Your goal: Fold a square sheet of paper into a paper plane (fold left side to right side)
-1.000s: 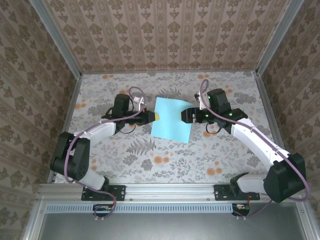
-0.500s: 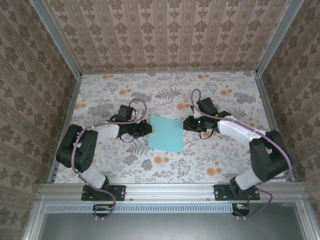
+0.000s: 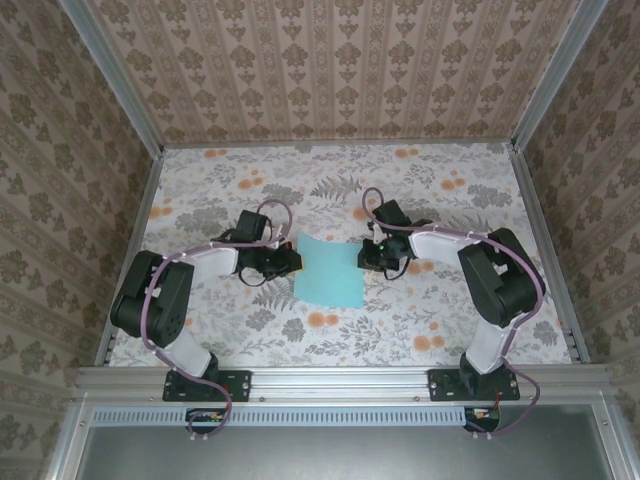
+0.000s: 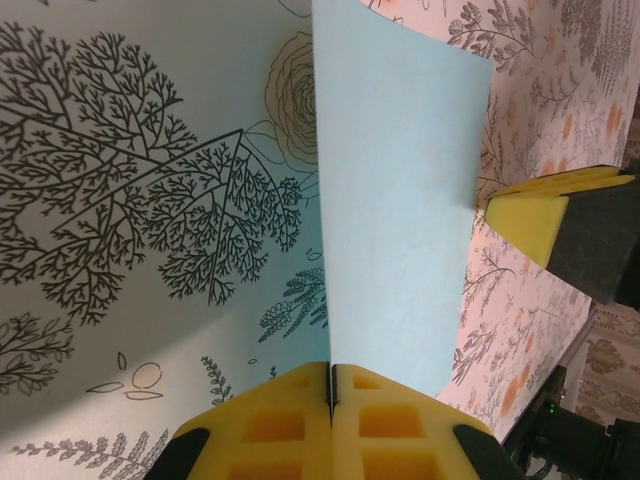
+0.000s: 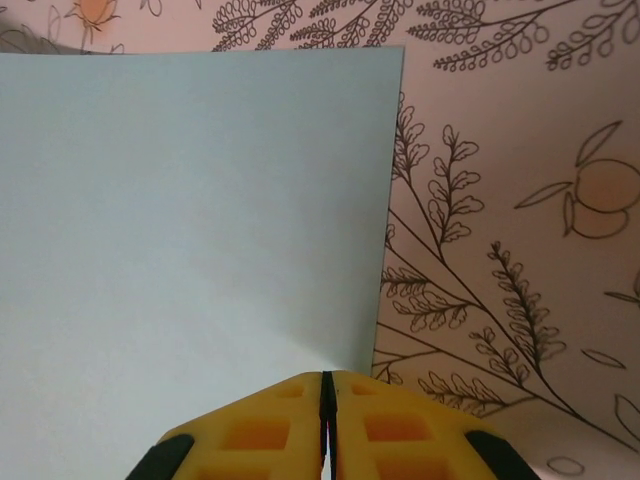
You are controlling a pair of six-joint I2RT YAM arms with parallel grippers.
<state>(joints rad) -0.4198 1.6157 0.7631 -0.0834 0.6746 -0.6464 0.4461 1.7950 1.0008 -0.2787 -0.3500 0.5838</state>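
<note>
square sheet of paper (image 3: 330, 272): just above surface (image 3: 450, 305), between arms | left end effector (image 4: 330, 388): pinched shut on left edge | right end effector (image 5: 322, 385): pinched shut on right edge | handling: likely light, floppy, easily creased; grip edges

Top camera is looking down from six o'clock, behind my bases (image 3: 205, 383); wrist cameras are staring close-in, left toward three, right toward nine, all sharing the square sheet of paper (image 3: 330, 272).

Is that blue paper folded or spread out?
Spread: the square sheet of paper shows one uncreased face, opposite edges pinched by the left gripper and right gripper.
</note>
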